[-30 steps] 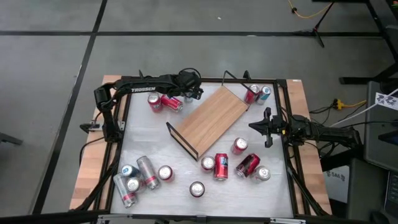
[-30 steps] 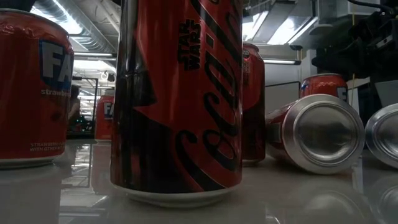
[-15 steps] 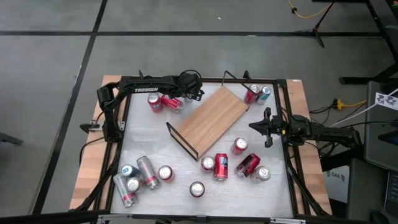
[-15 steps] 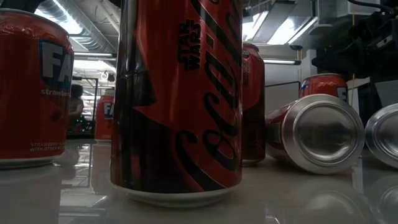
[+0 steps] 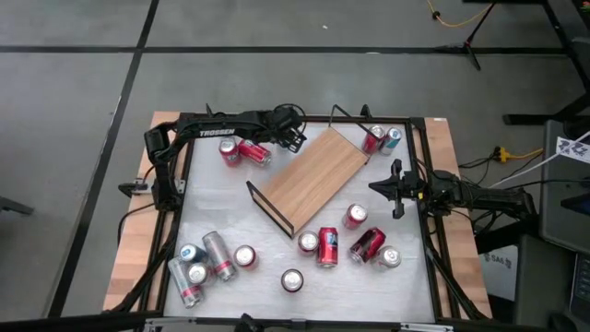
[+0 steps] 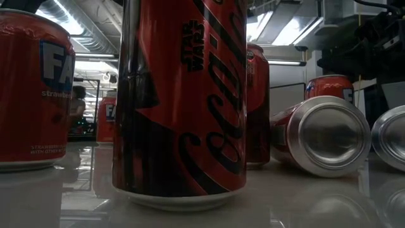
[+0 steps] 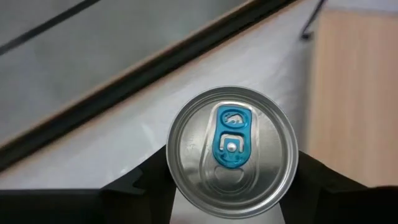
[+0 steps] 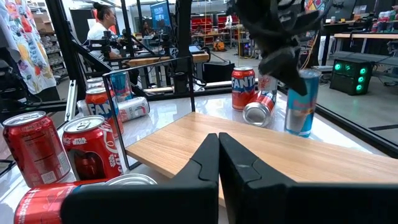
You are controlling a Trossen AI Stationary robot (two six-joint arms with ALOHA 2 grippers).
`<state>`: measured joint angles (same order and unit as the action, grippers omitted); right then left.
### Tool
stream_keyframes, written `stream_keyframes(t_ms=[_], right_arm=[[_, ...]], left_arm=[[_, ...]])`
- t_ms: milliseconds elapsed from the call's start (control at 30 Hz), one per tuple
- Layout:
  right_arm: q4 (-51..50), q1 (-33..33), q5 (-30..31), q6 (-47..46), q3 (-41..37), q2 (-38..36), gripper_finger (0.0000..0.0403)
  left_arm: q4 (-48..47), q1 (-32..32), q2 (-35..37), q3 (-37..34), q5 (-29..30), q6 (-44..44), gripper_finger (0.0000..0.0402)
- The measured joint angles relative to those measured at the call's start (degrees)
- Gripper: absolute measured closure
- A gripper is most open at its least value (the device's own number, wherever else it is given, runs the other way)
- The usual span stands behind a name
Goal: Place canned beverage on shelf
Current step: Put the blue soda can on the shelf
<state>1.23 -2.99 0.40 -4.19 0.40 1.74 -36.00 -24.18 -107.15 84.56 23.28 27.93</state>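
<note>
A slim silver-and-blue can (image 7: 231, 155) with a blue tab stands upright (image 8: 303, 106) just beyond the far left end of the light-wood shelf (image 5: 309, 175). My left gripper (image 5: 295, 138) reaches along the table's far edge and sits over this can, its fingers on either side (image 7: 231, 163), and hides it in the high view. My right gripper (image 5: 372, 187) waits shut at the table's right side, pointing at the shelf (image 8: 218, 135) and holding nothing. My left gripper pinches the slim can's side wall just below the top rim (image 7: 169, 169), one finger on each opposite side. The fingers come slanting down from above. The can is upright; the shelf board (image 8: 261, 155) hides whether its base rests on the table.
Two red cans (image 5: 244, 150) lie left of my left gripper. Two more cans (image 5: 380, 138) stand at the shelf's far right end. Several cans crowd the near left (image 5: 205, 260) and near right (image 5: 346, 242); a tall red can (image 6: 180, 95) fills the low view.
My left gripper has rolled a little about its own axis over the slim can. Nothing else has moved.
</note>
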Motion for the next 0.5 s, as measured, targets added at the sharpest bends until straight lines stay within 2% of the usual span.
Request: stream_keyframes(t_ms=[500], right_arm=[[0.0,0.0,0.0,0.0,0.0,0.0,0.0403]], left_arm=[[3.6,-2.9,0.0,17.0,-9.0,-17.3,0.0201]])
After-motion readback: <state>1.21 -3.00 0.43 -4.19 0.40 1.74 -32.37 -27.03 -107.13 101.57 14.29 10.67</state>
